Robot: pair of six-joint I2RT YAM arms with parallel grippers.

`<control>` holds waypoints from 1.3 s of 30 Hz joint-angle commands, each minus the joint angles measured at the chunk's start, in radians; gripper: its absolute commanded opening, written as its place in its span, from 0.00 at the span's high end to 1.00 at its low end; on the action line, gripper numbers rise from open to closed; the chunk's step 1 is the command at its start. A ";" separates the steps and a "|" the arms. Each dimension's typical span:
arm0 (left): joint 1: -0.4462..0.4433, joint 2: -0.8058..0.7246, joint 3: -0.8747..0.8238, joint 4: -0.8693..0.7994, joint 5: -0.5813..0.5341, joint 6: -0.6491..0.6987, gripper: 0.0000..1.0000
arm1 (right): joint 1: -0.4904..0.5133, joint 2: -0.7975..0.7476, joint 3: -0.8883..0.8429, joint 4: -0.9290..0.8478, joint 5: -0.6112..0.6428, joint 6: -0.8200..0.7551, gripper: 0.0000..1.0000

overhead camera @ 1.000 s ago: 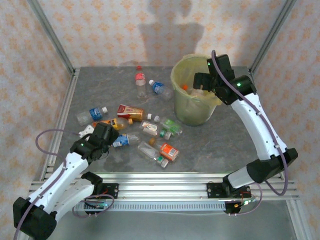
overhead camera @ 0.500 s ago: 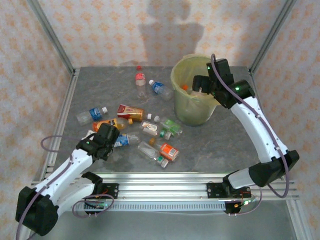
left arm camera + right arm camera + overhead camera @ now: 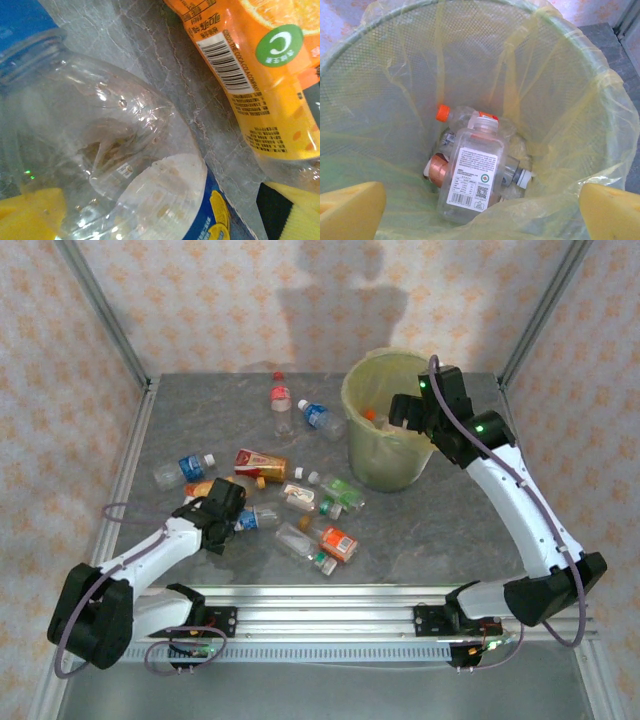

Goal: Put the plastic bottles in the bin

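Several plastic bottles point(image 3: 262, 464) lie scattered on the grey table left of the yellow-green bin point(image 3: 385, 465). My left gripper point(image 3: 232, 502) is down among them, open, its yellow fingers point(image 3: 295, 210) on either side of a clear bottle with a blue label point(image 3: 150, 165); the same blue-label bottle point(image 3: 255, 519) lies by the gripper's tip. An orange-label bottle point(image 3: 260, 75) lies just beyond. My right gripper point(image 3: 405, 412) hangs open over the bin point(image 3: 395, 75), nothing between its fingers point(image 3: 350, 210). Inside the bin lie a square clear bottle with a white label point(image 3: 470, 182) and an orange-capped one point(image 3: 445, 112).
Two more bottles, red-capped point(image 3: 281, 400) and blue-labelled point(image 3: 315, 415), lie at the back left of the bin. Metal frame posts point(image 3: 130, 490) edge the table on both sides, with patterned walls behind. A rail point(image 3: 330, 610) runs along the near edge.
My left arm has reached forward and to the right, lowering its gripper onto the blue-label bottle. My right gripper has stayed in place over the bin, still open.
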State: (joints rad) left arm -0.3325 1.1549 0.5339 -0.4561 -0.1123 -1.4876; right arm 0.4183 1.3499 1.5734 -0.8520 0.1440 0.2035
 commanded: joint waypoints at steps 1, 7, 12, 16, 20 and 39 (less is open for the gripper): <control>0.009 0.018 0.004 0.046 -0.052 -0.054 0.01 | 0.005 -0.030 -0.016 0.016 0.050 0.023 0.01; 0.010 0.012 -0.012 0.071 -0.096 -0.086 0.11 | 0.005 -0.039 -0.030 0.022 0.054 0.032 0.01; 0.009 0.013 -0.033 0.089 -0.110 -0.124 0.21 | 0.006 -0.041 -0.039 0.024 0.055 0.041 0.01; 0.009 0.028 -0.045 0.103 -0.117 -0.140 0.16 | 0.006 -0.045 -0.041 0.024 0.056 0.043 0.01; 0.009 0.062 -0.047 0.132 -0.110 -0.147 0.15 | 0.005 -0.049 -0.045 0.031 0.055 0.045 0.01; 0.010 0.093 -0.028 0.153 -0.109 -0.191 0.38 | 0.006 -0.033 -0.045 0.018 0.071 0.045 0.01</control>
State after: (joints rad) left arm -0.3317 1.2503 0.5068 -0.3546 -0.1867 -1.6512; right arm 0.4183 1.3262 1.5387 -0.8360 0.1776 0.2359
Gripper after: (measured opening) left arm 0.631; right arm 0.992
